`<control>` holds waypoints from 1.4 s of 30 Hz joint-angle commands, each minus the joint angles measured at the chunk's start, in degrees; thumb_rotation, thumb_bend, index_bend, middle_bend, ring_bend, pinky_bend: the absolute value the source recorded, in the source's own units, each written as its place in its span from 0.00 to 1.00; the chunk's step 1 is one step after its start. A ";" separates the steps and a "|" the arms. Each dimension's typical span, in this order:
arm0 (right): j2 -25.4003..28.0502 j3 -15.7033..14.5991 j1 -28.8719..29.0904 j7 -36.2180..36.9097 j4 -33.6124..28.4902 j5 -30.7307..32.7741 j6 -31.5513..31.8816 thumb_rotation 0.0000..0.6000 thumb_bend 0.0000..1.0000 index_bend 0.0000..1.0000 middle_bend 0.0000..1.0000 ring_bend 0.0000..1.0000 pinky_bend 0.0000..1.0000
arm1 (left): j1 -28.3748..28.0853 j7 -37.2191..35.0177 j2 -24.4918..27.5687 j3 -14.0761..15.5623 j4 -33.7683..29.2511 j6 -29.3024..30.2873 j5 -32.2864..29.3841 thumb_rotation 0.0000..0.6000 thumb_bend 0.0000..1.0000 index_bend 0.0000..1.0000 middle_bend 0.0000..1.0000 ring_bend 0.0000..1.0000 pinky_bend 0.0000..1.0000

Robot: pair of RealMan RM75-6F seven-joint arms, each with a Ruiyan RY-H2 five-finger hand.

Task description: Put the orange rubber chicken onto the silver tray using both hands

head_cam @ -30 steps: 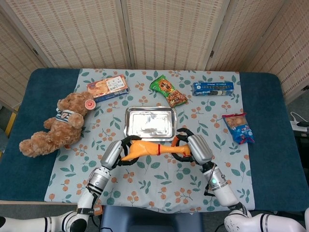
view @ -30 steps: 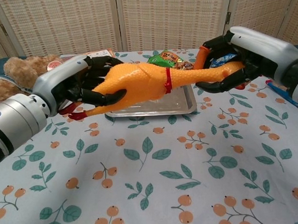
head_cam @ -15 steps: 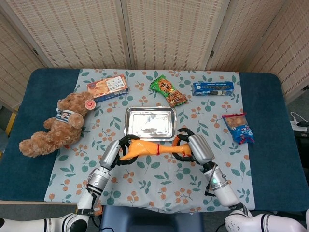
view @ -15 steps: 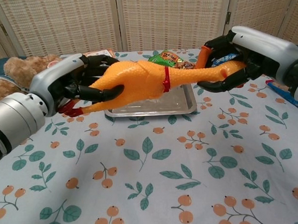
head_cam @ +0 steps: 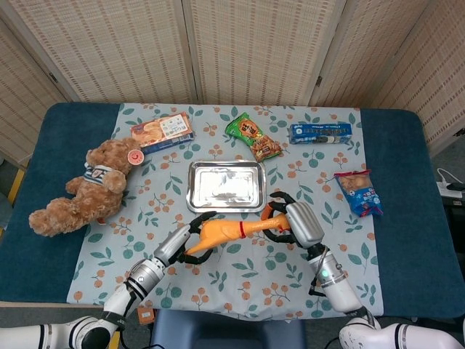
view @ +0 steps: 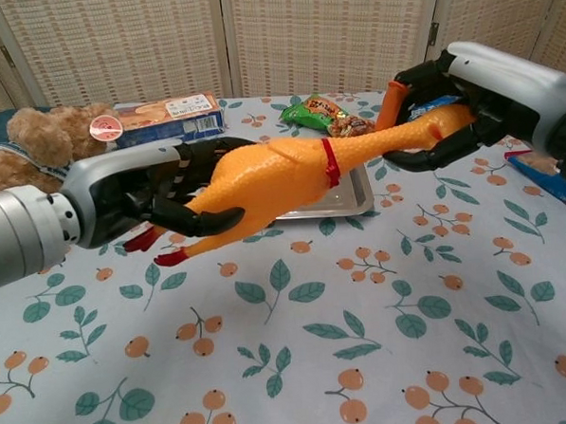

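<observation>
The silver tray (head_cam: 225, 185) is lying bare, its near edge open toward both hands. Crowding its far side are the green snack bag (head_cam: 253, 136) and the orange box (head_cam: 161, 131). The teddy bear (head_cam: 86, 189) is blocking the left; the blue packet (head_cam: 359, 192) is sitting off right.

1. The rubber chicken (view: 281, 174) is orange with a red neck band.
2. The tray (head_cam: 226, 185) is shiny silver.
3. The cloth (head_cam: 240, 269) is pale with orange fruit and green leaves.
4. The teddy bear (head_cam: 80, 193) is brown.
5. The desk (head_cam: 414, 218) is dark blue.
</observation>
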 commanded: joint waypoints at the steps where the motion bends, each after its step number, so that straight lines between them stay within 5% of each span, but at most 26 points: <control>1: 0.05 -0.01 -0.02 -0.07 -0.06 0.01 0.01 1.00 0.33 0.84 0.58 0.61 0.71 | -0.86 -2.23 1.52 -0.30 -1.18 -2.19 -0.38 1.00 0.37 0.00 0.00 0.00 0.16; 6: 0.24 0.07 -0.09 0.00 -0.24 -0.06 0.17 1.00 0.33 0.84 0.58 0.61 0.71 | -1.62 -3.58 3.01 -0.41 -0.73 -4.12 -0.95 1.00 0.37 0.00 0.00 0.00 0.17; 9: 0.27 -0.03 -0.09 0.07 -0.12 -0.18 0.12 1.00 0.33 0.84 0.58 0.61 0.71 | -2.00 -1.90 2.70 -0.20 -0.69 -2.97 -3.38 1.00 0.39 0.06 0.04 0.05 0.27; 16: 0.23 -0.14 -0.16 0.86 0.08 -0.55 0.15 1.00 0.33 0.84 0.58 0.61 0.71 | -2.01 3.42 0.27 -0.08 -0.69 3.37 -7.63 1.00 0.50 0.33 0.36 0.38 0.58; 20: 0.16 -0.18 -0.13 0.85 0.16 -0.64 0.15 1.00 0.33 0.84 0.58 0.61 0.71 | -2.16 5.65 -0.58 -0.28 -1.07 5.63 -9.82 1.00 0.63 0.67 0.68 0.65 0.79; 23: 0.16 -0.19 -0.13 0.59 0.16 -0.56 0.10 1.00 0.33 0.84 0.58 0.61 0.71 | -1.98 7.13 -1.60 -0.54 -1.40 8.02 -10.99 1.00 0.70 0.83 0.84 0.78 0.92; 39: 0.44 -0.16 -0.15 0.19 -0.25 -0.13 -0.15 1.00 0.33 0.84 0.58 0.61 0.71 | -1.76 9.85 -2.32 -1.09 -2.65 10.54 -13.55 1.00 0.75 0.87 0.92 0.87 1.00; 42: 0.55 -0.08 -0.22 0.28 -0.27 -0.07 -0.07 1.00 0.33 0.84 0.58 0.61 0.71 | -1.51 9.15 -1.81 -0.85 -3.00 9.87 -12.27 1.00 0.69 0.83 0.86 0.79 0.90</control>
